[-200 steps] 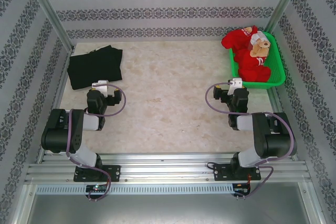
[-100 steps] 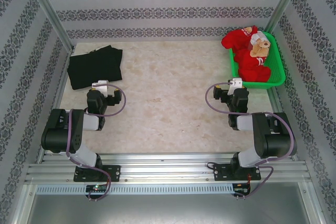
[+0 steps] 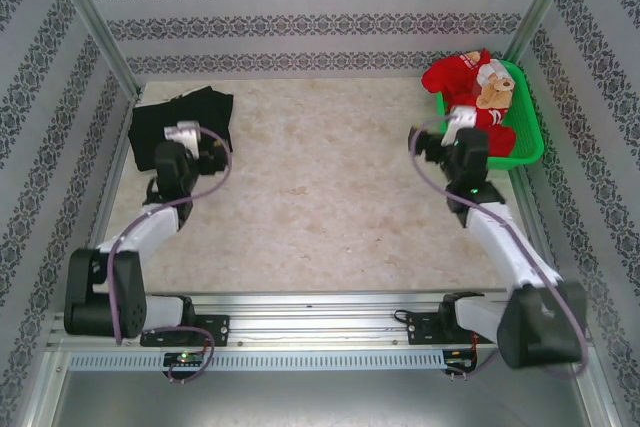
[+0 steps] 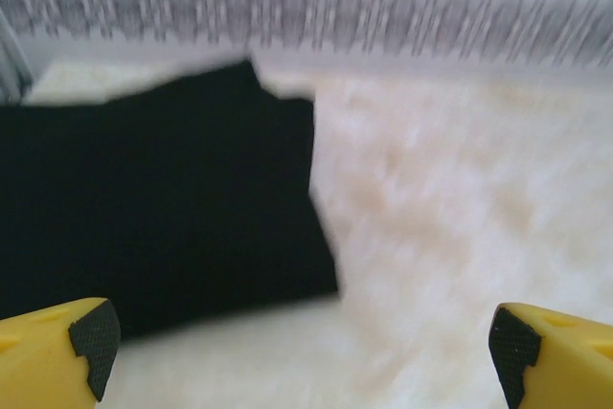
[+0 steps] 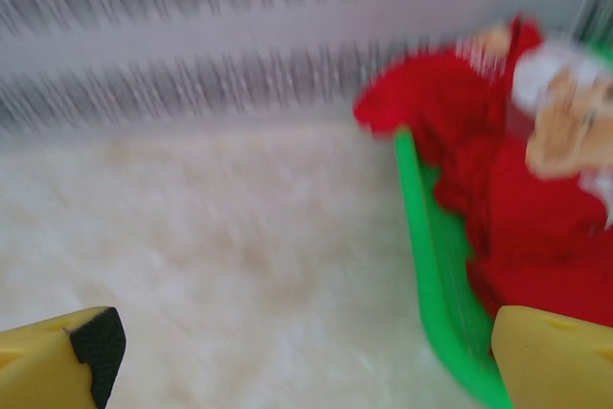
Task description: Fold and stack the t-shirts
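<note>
Two t-shirts, one per arm. The black t-shirt (image 3: 160, 112) lies flat in the desk's (image 3: 320, 197) far-left corner, and my left fingers (image 3: 190, 142) hang wide open and empty over its near edge, not yet placed for a pickup, I judge. In the far-right corner, one green basket (image 3: 525, 142) holds the bunched red teddy-bear t-shirt (image 3: 455, 77). My right fingers (image 3: 460, 127) gape empty at the basket's rim.

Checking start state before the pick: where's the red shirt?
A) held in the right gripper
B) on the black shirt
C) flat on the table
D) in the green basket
D: the red shirt lies bunched in the basket at the far right corner.
</note>
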